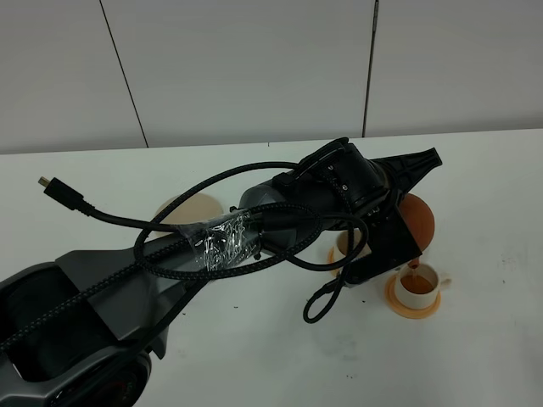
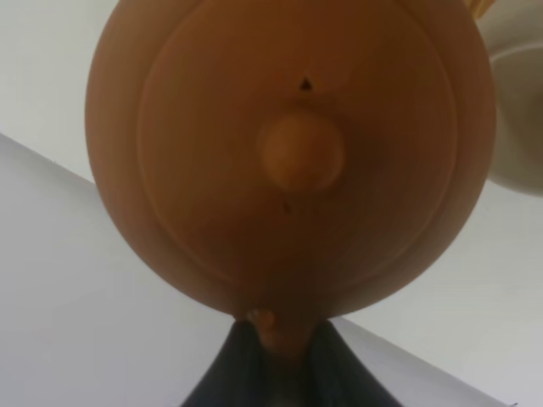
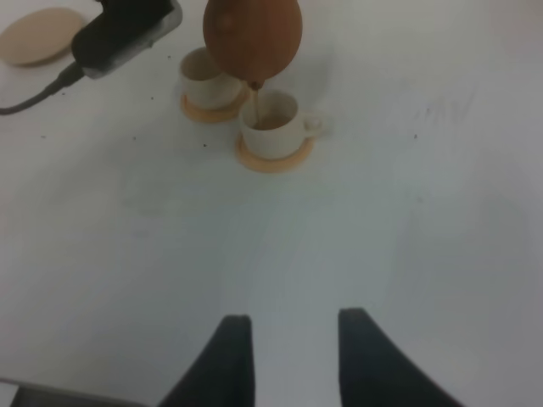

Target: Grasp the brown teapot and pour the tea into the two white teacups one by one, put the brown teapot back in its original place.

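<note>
One brown teapot (image 3: 252,38). Two white teacups: the teacup under the spout (image 3: 270,125) and the second teacup (image 3: 204,78). Two orange coasters: the first coaster (image 3: 276,161) and the second coaster (image 3: 204,112). One pale beige saucer (image 3: 38,36). Two end effectors: the left end effector (image 2: 276,360) and the right end effector (image 3: 293,331). One black braided cable (image 1: 110,219). One white bench (image 3: 424,212).

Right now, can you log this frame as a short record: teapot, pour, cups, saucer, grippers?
teapot: brown teapot tilted, held at its handle by left gripper
pour: tea streaming into front teacup
second cup: rear teacup partly hidden, fill unclear
saucer: beige saucer bare
right gripper: open, holding nothing
</note>
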Robot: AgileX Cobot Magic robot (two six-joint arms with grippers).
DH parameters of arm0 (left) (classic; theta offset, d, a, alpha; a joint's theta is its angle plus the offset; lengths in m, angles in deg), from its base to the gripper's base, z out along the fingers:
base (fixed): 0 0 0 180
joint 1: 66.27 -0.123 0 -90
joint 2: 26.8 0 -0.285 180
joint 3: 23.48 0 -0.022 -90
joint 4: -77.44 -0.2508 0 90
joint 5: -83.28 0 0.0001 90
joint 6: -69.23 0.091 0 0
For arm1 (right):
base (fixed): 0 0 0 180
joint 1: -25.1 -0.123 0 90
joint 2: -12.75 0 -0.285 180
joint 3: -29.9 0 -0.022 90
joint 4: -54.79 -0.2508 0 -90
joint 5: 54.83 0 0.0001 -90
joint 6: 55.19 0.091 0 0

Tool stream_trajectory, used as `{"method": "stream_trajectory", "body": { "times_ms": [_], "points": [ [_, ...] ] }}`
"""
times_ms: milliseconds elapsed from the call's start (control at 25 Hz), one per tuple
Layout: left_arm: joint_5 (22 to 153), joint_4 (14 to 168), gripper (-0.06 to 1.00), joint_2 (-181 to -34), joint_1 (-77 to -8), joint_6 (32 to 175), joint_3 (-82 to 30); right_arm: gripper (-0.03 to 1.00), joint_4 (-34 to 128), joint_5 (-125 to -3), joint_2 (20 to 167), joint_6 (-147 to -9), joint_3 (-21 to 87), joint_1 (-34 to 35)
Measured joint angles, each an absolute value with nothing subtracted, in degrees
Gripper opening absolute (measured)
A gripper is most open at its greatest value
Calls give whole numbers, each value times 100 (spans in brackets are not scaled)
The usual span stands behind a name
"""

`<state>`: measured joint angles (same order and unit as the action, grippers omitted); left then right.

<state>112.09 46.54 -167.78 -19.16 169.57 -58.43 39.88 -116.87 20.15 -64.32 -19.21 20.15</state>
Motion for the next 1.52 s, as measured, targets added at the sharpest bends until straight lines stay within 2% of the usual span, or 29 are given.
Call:
{"method": "stream_trajectory", "body": {
  "times_ms": [1520],
  "points": [
    [11039,4654,17,-16778,-1916,17268,-5843,24,3988,-11687,2015,-6432,-1927,2015]
  ]
}}
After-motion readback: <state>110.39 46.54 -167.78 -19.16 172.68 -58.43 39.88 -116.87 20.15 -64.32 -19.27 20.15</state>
